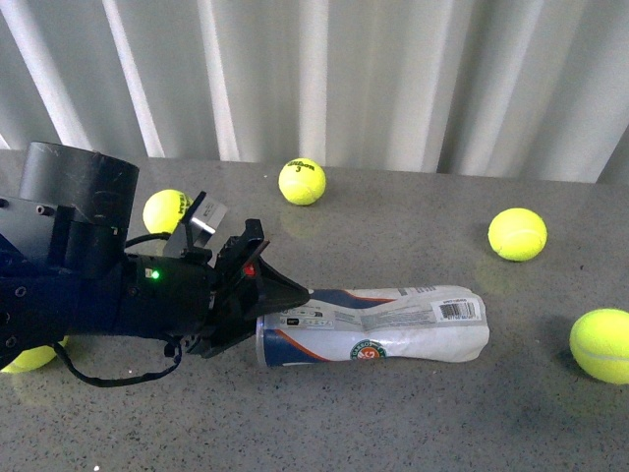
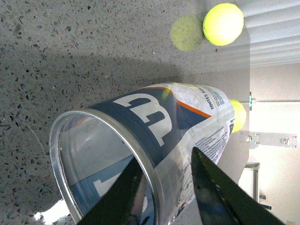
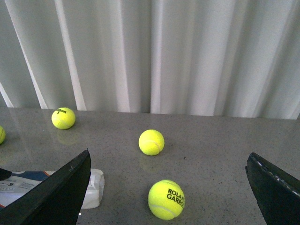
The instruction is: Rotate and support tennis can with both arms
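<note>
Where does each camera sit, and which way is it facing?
Front: on the body, facing across the table to the curtain; sees the lying can, balls, and the left arm with the left tool at the can's mouth.
Left wrist: on the left wrist, looking along its fingers into the can's open mouth.
Right wrist: on the right wrist, facing the curtain; right tool spread wide, can's far end in sight.
Shared: all three show the can; front and right wrist share the curtain.
</note>
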Motion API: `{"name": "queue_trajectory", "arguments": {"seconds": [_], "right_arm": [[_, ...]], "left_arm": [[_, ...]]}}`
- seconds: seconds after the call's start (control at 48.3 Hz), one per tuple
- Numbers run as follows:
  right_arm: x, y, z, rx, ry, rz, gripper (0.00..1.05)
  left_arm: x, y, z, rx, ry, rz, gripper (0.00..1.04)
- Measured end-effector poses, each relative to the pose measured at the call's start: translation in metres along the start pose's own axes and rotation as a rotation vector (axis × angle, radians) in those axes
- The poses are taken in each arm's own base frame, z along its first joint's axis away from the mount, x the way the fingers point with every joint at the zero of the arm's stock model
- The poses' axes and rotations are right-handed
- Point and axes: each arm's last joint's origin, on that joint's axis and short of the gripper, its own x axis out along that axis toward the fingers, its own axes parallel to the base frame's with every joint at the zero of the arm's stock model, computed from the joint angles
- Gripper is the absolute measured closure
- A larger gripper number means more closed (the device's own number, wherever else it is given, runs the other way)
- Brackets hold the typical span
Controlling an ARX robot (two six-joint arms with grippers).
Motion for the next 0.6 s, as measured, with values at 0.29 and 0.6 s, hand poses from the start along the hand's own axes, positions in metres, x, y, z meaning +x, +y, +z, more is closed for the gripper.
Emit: {"name": "queue_trajectory", "arguments": {"seconds": [0.29,0.6], "right_arm": [[0.0,0.0,0.0,0.0,0.0,0.0,0.07],[0.0,0.0,0.0,0.0,0.0,0.0,0.07]], "left_arm": [[-0.006,-0.013,-0.008,-0.085,-0.015,-0.053,1.01],[-0.043,-0.058,0.008,0.001,0.01,0.03,1.01]]}}
